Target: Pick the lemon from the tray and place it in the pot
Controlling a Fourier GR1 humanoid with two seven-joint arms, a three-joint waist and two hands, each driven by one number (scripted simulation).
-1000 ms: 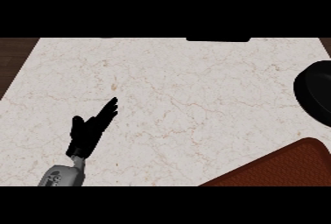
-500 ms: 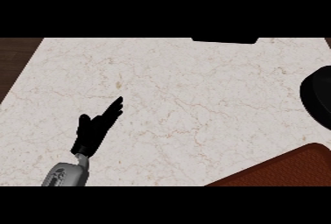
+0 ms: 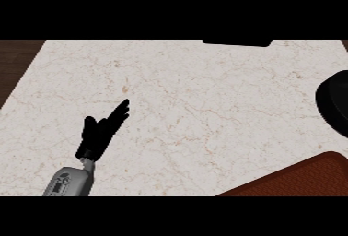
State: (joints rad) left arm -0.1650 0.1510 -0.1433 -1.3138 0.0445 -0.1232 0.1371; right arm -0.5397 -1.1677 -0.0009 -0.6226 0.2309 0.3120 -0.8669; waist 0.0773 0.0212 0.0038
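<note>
Marble counter (image 3: 211, 92), straight-fingered left hand (image 3: 97, 136)

This looks like a kitchen. A pale, marble-veined bench (image 3: 204, 87) fills the view, with a black pot (image 3: 336, 108) at its right edge and a reddish-brown tray (image 3: 302, 180) at the lower right corner.

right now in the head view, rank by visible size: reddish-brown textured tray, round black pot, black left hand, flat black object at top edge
1. reddish-brown textured tray, cut off by the frame
2. round black pot and black left hand: too alike to rank; pot also cut off
3. flat black object
</note>
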